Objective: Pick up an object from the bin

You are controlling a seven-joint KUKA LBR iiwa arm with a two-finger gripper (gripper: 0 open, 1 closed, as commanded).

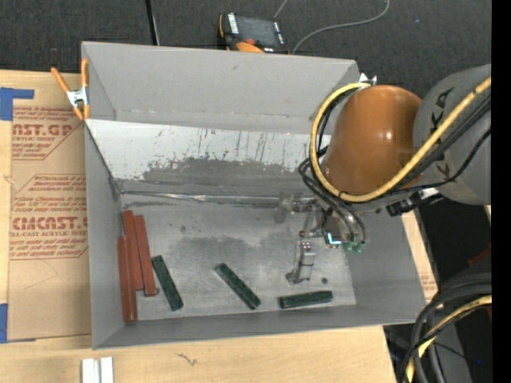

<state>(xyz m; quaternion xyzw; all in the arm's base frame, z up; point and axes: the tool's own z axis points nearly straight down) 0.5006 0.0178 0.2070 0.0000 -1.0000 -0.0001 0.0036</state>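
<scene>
Claw hangs low over the right front of the grey bin, open or closed I cannot tell — nearest thing is a dark green bar, just toward the front wall, untouched, its long axis lying left to right.

The light is soft and even, and it seems to come from above. The grey bin is bright on its back wall and a bit darker on its scratched floor. The round orange cover on the arm has a soft shine near its top. Under the arm the bin's floor is shaded. The dark floor behind the bin looks almost black.
</scene>
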